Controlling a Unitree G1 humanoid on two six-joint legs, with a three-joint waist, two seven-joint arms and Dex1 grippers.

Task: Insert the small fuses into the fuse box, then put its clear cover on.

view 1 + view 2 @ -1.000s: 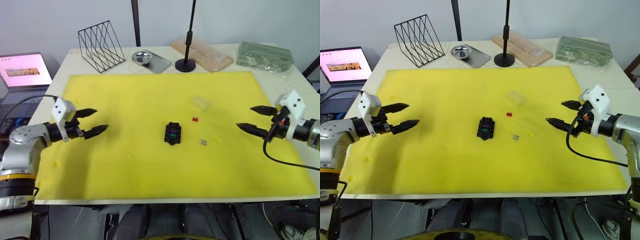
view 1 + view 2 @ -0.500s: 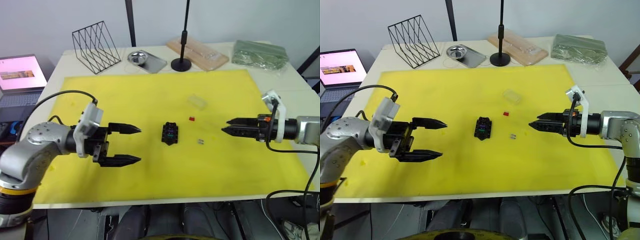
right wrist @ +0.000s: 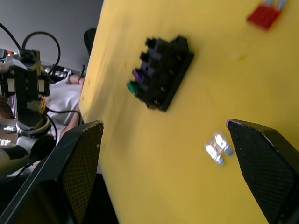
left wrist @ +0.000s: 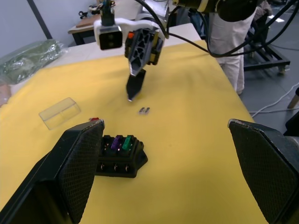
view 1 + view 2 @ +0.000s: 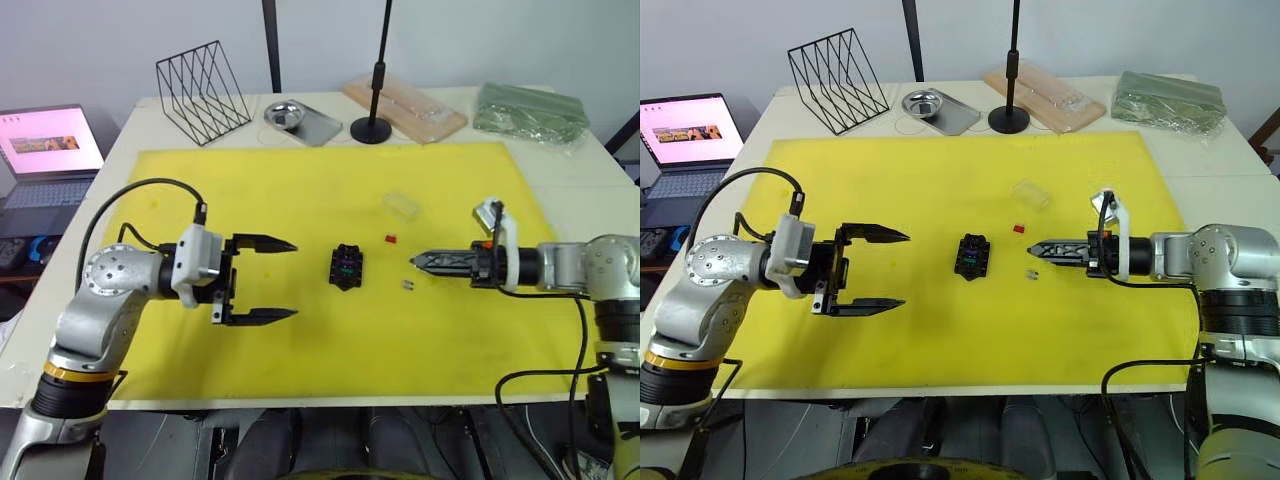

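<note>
Movement: both arms had swung inward from the mat's edges since the earlier frames, toward the middle.
Left gripper (image 5: 279, 279): jaws spread wide, empty, hovering left of the fuse box (image 5: 346, 267).
Right gripper (image 5: 418, 262): jaws wide apart in its wrist view, empty, tips just right of the grey fuse (image 5: 407, 285).
Fuse box: sat mid-mat on the yellow mat (image 5: 300, 180), a green and a purple fuse already seated in it.
Red fuse (image 5: 391, 239): lay loose, far-right of the box.
Clear cover (image 5: 401, 205): lay farther back, beyond the red fuse.
Desk (image 5: 140, 115): carried a wire rack (image 5: 203, 92) at its far left.
</note>
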